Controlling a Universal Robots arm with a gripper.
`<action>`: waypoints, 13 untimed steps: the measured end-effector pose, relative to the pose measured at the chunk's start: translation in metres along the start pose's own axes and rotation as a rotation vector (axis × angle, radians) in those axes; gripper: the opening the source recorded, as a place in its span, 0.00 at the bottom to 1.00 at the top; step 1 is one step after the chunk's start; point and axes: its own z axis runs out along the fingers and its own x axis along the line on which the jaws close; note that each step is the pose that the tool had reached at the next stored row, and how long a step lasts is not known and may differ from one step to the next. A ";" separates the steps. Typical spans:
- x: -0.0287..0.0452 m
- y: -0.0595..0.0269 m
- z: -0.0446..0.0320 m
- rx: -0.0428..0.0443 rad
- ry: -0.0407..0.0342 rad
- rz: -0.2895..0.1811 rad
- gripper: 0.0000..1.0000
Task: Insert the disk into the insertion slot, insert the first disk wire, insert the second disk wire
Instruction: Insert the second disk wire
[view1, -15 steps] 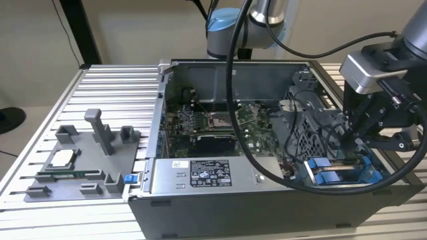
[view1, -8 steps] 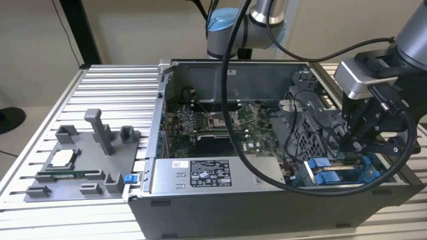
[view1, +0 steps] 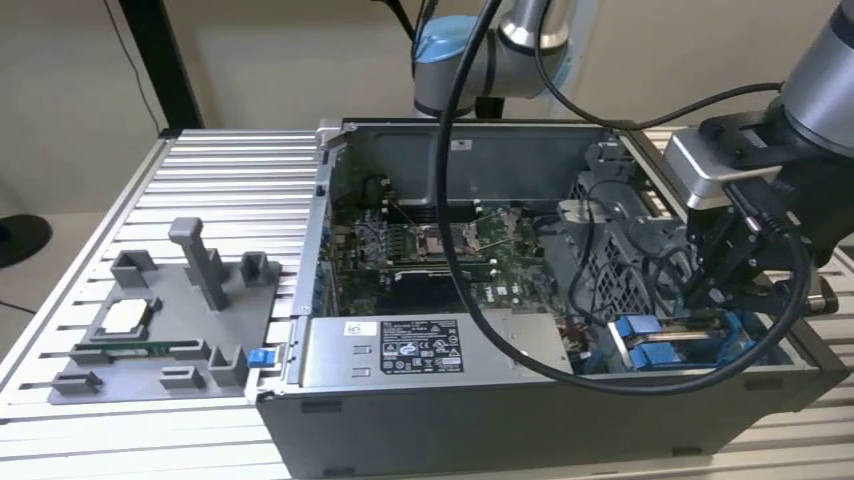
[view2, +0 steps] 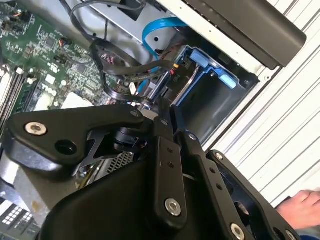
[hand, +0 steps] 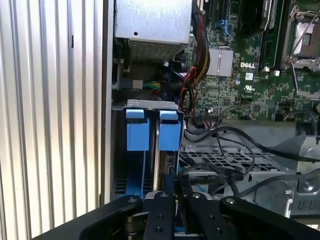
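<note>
I see the slot (view1: 681, 345) at the case's (view1: 534, 420) near corner on the exterior view's right, lined with bright blue rails. In the first wrist view two blue tabs (hand: 152, 131) stand side by side in the bay, with black wires (hand: 220, 172) crossing the grey cage beside it. The second wrist view shows a hand (view2: 300, 210) on the ribbed table (view2: 280, 135). The arm reaches down over that corner; the gripper (hand: 175, 200) sits just above the slot, and it is closed
</note>
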 end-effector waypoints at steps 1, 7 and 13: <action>0.0001 0.0007 0.0009 0.0058 0.0002 0.002 0.00; 0.0009 0.0064 0.0071 0.0406 0.0033 0.010 0.00; 0.0015 0.0104 0.0121 0.0662 0.0066 0.014 0.00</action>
